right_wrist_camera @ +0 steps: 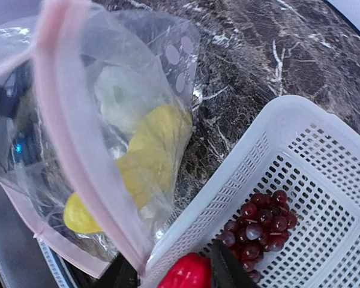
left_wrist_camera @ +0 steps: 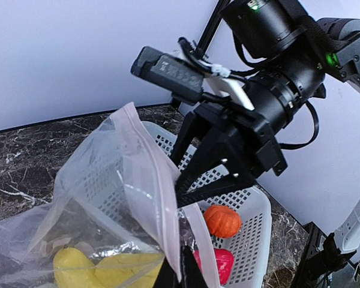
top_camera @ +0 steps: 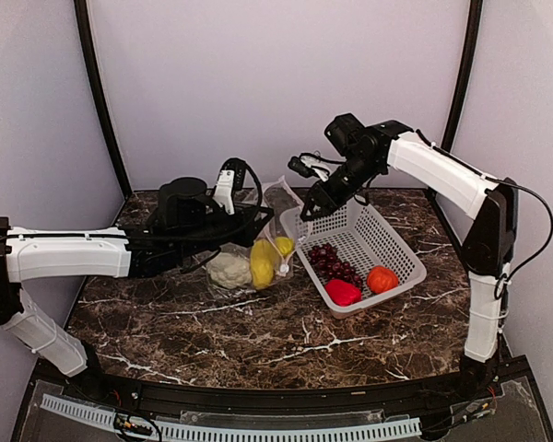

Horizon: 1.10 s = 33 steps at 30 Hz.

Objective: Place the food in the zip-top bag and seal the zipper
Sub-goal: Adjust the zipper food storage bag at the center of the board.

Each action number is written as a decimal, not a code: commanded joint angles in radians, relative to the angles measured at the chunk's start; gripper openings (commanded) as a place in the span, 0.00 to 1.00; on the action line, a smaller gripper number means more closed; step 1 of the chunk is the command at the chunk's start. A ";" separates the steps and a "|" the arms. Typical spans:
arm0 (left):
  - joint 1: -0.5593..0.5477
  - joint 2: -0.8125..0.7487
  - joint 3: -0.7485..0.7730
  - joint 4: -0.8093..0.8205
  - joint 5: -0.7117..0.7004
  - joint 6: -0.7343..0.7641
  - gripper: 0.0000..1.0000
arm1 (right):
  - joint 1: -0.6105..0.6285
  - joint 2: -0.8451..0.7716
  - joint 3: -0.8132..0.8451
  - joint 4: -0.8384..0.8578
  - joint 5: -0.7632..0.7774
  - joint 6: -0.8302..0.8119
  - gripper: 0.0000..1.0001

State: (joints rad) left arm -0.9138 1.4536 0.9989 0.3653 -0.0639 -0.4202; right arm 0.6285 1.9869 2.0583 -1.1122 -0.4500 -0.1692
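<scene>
My left gripper is shut on the rim of the zip-top bag and holds its mouth up; the pinch shows at the bottom of the left wrist view. The pinkish zipper runs along that rim. In the bag lie the cauliflower and two yellow pieces. My right gripper is open, hovering at the bag's mouth above the basket's far left corner, with the zipper running down towards its jaws. Grapes, red pepper and tomato lie in the basket.
The white perforated basket stands right of the bag on the dark marble table, its far left corner against the bag. Grey walls close in the back and sides.
</scene>
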 commanded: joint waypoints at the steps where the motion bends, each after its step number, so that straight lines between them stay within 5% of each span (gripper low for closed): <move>1: 0.000 -0.015 0.038 -0.033 -0.015 -0.001 0.01 | -0.011 0.033 0.051 -0.008 -0.019 0.011 0.15; 4: -0.001 -0.051 0.082 -0.167 -0.051 0.022 0.01 | -0.008 -0.032 0.084 0.008 -0.058 0.011 0.00; 12: 0.008 -0.260 0.122 -0.380 -0.343 0.116 0.01 | 0.004 0.015 0.345 0.122 -0.299 0.088 0.00; 29: 0.049 -0.068 0.166 -0.465 -0.151 0.010 0.01 | 0.091 0.114 0.280 0.175 -0.334 0.090 0.01; 33: 0.054 -0.095 0.184 -0.461 -0.176 -0.015 0.01 | 0.109 0.152 0.393 0.151 -0.399 0.083 0.00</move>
State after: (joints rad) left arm -0.8661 1.4082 1.1465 -0.0879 -0.2459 -0.4042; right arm 0.7120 2.1300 2.3680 -1.0042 -0.7662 -0.0906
